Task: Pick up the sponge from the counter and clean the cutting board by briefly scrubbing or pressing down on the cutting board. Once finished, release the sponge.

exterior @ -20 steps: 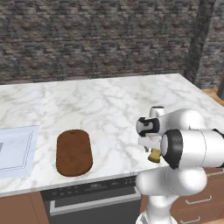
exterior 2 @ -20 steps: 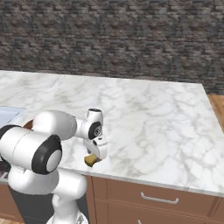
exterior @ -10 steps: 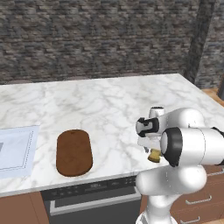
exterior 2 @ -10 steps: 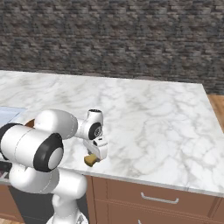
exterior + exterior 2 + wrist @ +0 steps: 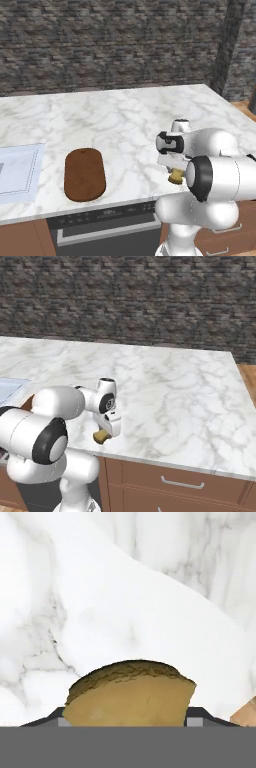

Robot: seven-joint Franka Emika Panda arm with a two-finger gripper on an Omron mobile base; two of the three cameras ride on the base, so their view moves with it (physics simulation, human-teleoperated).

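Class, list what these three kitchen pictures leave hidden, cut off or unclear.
- Cutting board: mostly hidden behind the arm in the right base view.
- Sponge: underside and whether it touches the counter, cut off in the hand view.
- Gripper: fingertips barely visible, hidden by the sponge.

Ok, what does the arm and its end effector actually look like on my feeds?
The arm is glossy white, built from bulbous rounded links with dark, almost black round caps at the joints. No cables are visible, but there is a round logo on the dark cap near the hand. The end effector has a white body, and the hand view shows two small dark finger tips with pale grey pads.
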